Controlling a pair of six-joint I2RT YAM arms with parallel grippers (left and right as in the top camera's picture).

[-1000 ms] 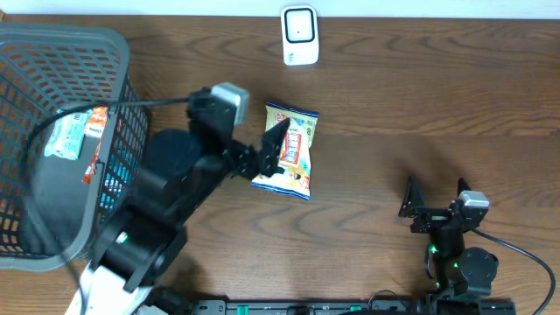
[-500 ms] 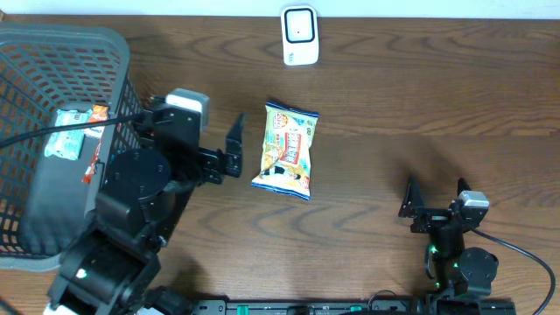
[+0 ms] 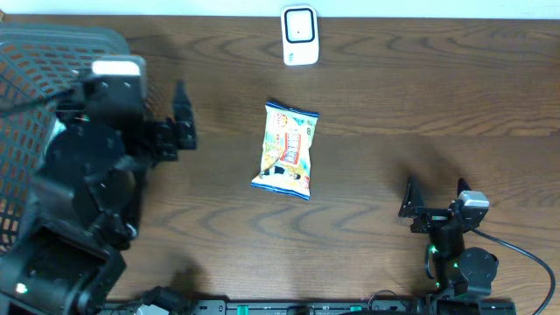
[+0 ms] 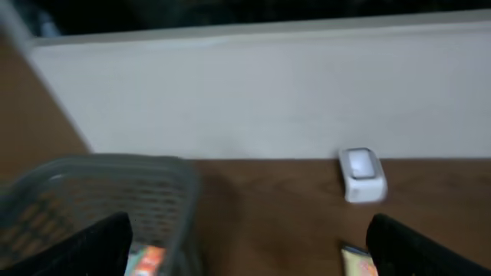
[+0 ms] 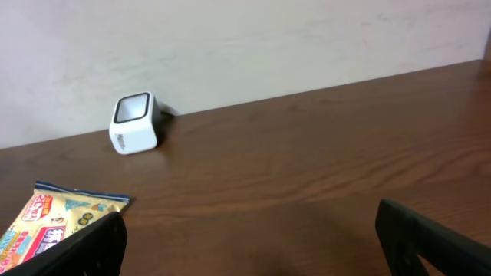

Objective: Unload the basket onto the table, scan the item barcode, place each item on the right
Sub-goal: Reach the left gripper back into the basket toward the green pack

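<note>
Left gripper withdrawn from snack bag
It sits beside the basket; both arms' jaws apart, empty.

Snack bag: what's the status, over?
Left gripper open, empty. Right gripper open, empty. Snack bag flat on table, short of scanner. Nothing between them.

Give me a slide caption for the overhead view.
Snack packet lies mid-table, scanner beyond it, basket at left; left gripper and right gripper open, empty.

Overhead looks straight down on the surface. Both wrist views face past their own jaws to the back wall; the left, blurred, seems higher. All share the white scanner beyond the jaws.
</note>
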